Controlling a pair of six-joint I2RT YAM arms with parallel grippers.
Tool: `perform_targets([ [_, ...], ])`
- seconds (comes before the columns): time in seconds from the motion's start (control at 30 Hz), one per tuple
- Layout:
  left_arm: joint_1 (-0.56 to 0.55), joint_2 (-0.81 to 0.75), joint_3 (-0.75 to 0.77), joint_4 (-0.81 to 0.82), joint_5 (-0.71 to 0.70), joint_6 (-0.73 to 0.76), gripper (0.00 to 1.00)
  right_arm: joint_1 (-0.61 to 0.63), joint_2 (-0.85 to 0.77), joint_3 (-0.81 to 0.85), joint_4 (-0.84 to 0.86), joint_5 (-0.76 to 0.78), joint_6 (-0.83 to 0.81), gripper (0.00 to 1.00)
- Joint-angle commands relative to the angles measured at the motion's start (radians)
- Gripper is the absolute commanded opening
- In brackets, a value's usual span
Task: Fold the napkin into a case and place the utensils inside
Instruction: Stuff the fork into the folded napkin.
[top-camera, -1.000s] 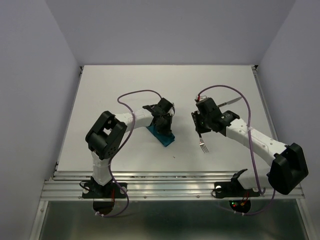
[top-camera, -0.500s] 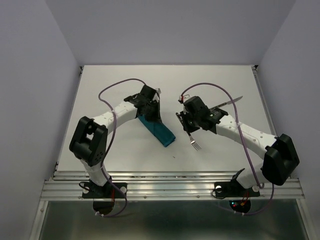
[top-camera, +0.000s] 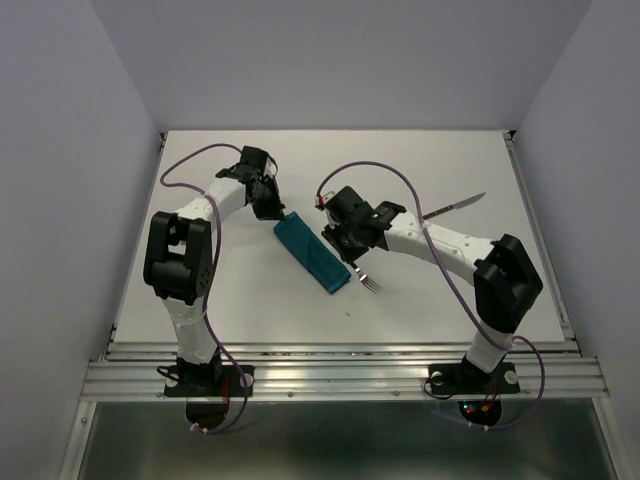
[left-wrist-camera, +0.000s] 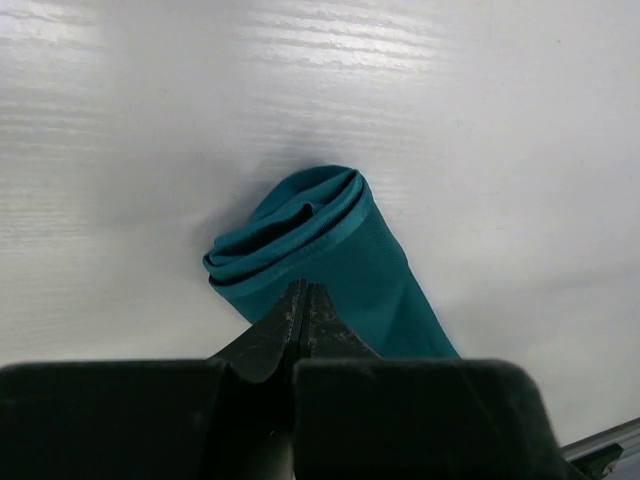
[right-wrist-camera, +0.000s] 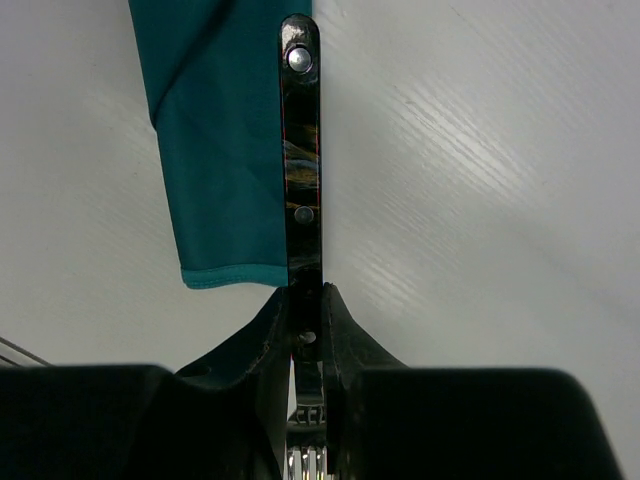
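The napkin (top-camera: 312, 254) is already folded: it lies as a long, narrow teal case (right-wrist-camera: 220, 150) set diagonally on the white surface (top-camera: 200, 290). That half of the job looks done to me.

The left fingers (left-wrist-camera: 298, 308) are pressed fully together with nothing between them. They hover just over the far end of the case, where the layered cloth shows what seems to be the opening.

The right fingers (right-wrist-camera: 335, 335) are clamped on the fork (right-wrist-camera: 301, 150) close to its prongs. Its dark, riveted handle points away along the right edge of the case. I cannot tell whether the handle touches the cloth, but it is plainly outside it.

The knife (top-camera: 455, 206) lies by itself well off to the right of the case, with nothing near it.

So by my reckoning both utensils have yet to go in. The fork is in hand and lined up beside the case, and the knife is not yet picked up.
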Motion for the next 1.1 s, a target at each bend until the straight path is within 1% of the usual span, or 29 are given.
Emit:
perform_targets([
  [0.0,0.009,0.055,0.085,-0.030,-0.003,0.010,0.02,0.035,0.095,0.130,-0.089,0.035,-0.030,0.01],
  [0.2,0.011,0.123,0.127,-0.032,-0.006,0.015,0.02,0.045,0.229,0.250,-0.149,0.038,-0.020,0.01],
  [0.43,0.011,0.167,0.134,-0.032,-0.015,0.027,0.02,0.055,0.304,0.296,-0.156,0.029,-0.020,0.01],
  [0.63,0.011,0.160,0.113,-0.015,-0.003,0.028,0.02,0.055,0.362,0.332,-0.170,0.024,-0.020,0.01],
  [1.07,0.011,0.143,0.096,-0.002,0.018,0.042,0.02,0.055,0.421,0.390,-0.144,0.013,-0.024,0.01],
])
